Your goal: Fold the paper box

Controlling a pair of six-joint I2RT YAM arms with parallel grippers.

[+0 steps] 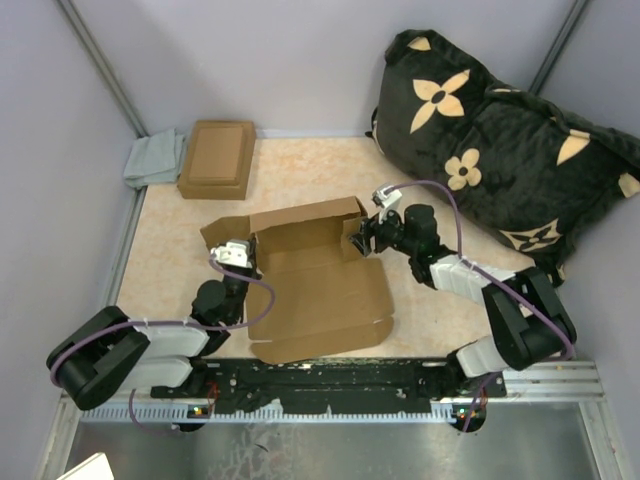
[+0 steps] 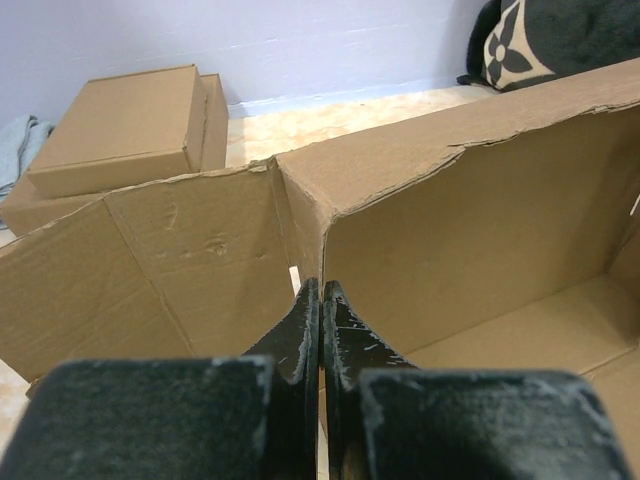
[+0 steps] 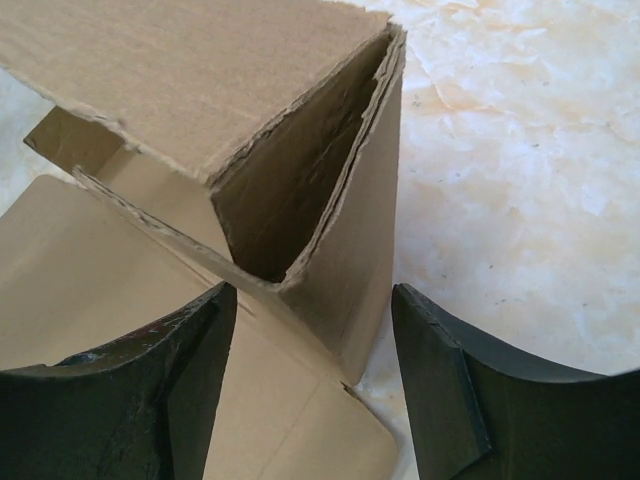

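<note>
From above, the paper box [image 1: 320, 290], a plain tan-brown cardboard mailer blank with flaps and creases, lies half formed at the middle of the pale marbled table [image 1: 300, 165]. Its back wall stands up and its broad lid panel lies flat towards the near edge. The left gripper [image 1: 238, 256] sits at the wall's left end and the right gripper [image 1: 360, 238] at its right end. A smaller brown cardboard box [image 1: 216, 158] and a grey cloth [image 1: 152, 158] lie at the far left corner, and a black cushion with tan flowers [image 1: 500, 150] lies along the right edge.

In the left wrist view the jaws are pressed together just before the crease where the splayed left flap meets the back wall. No cardboard shows between them.

In the right wrist view the jaws stand apart, straddling the folded right corner with a gap on each side.

The step in hand looks like squaring the end flaps. Next, the right jaws probably need to close on that corner and turn it inward, while the left arm steadies or pushes its own flap upright.
</note>
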